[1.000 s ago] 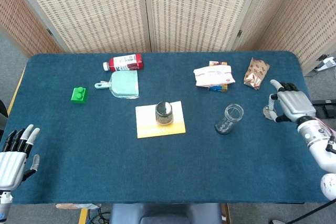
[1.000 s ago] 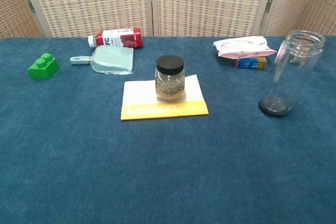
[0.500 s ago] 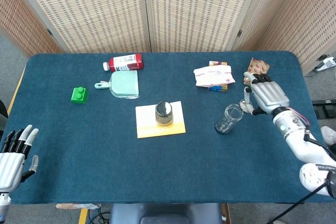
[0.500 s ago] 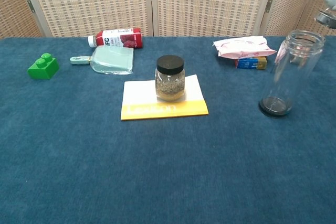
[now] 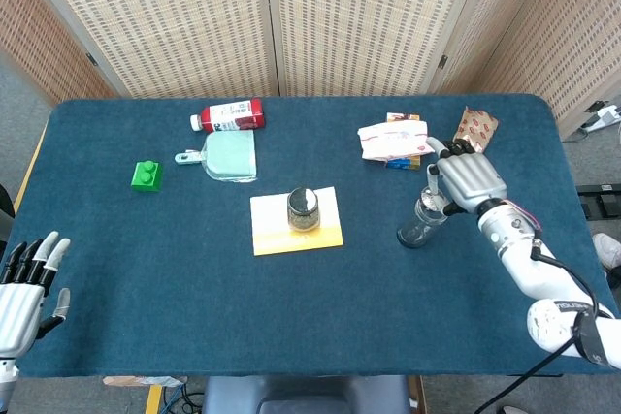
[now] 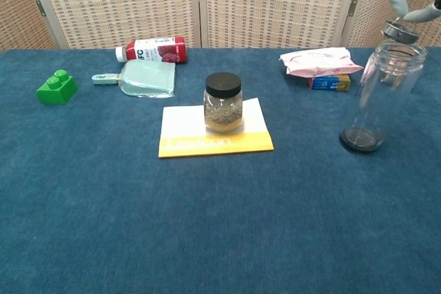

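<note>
Right hand (image 5: 468, 181) pinches a metal lid (image 6: 401, 29) just above the empty jar (image 6: 383, 94); lowering squarely comes next.

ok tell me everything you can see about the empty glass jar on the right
The glass jar is clear and tall, with a threaded neck, an open mouth and a dark round base. It looks empty. It stands upright on the blue table, right of the yellow card, in front of the snack packets. The right hand hangs just over its mouth, pinching a small metal lid right above the rim; whether the lid touches the rim is unclear.
</note>
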### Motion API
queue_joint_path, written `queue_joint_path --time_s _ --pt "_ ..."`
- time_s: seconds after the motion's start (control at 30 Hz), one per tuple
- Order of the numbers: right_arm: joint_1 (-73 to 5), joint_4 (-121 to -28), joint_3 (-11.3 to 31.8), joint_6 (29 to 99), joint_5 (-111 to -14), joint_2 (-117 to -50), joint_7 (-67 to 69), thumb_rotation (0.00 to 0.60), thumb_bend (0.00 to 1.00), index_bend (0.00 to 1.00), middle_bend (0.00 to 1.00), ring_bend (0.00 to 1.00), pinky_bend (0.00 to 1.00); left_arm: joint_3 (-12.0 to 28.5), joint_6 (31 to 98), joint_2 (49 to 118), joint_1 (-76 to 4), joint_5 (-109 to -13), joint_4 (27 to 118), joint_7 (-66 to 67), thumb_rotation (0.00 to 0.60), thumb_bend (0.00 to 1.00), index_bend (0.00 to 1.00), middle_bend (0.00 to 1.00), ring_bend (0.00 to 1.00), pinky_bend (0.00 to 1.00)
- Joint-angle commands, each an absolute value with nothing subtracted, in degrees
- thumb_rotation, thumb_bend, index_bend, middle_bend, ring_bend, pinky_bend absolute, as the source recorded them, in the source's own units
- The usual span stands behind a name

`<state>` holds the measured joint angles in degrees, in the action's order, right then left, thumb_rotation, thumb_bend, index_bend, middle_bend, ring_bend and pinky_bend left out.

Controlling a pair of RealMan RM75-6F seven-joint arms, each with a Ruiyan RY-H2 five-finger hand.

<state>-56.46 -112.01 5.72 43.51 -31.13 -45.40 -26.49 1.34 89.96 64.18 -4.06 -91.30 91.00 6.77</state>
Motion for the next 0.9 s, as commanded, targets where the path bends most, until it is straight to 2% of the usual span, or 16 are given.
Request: queue_joint_path --time_s 0.03,0.9 --pt "-56.8 -112.1 5.4 43.7 -30.8 -45.7 -26.7 0.6 0.44 0.64 0.0 0.0 0.0 1.3 90.0 64.1 -4.0 -91.4 91.0 6.8 0.6 0.5 0.0 0.0 0.0 0.0" --pt "-58.5 -110.6 2.1 43.6 -29.3 -47.6 -28.2 0.6 0.44 0.64 0.0 0.0 0.0 1.4 90.7 64.0 -3.7 -91.6 91.2 6.6 0.6 0.5 0.0 0.0 0.0 0.0"
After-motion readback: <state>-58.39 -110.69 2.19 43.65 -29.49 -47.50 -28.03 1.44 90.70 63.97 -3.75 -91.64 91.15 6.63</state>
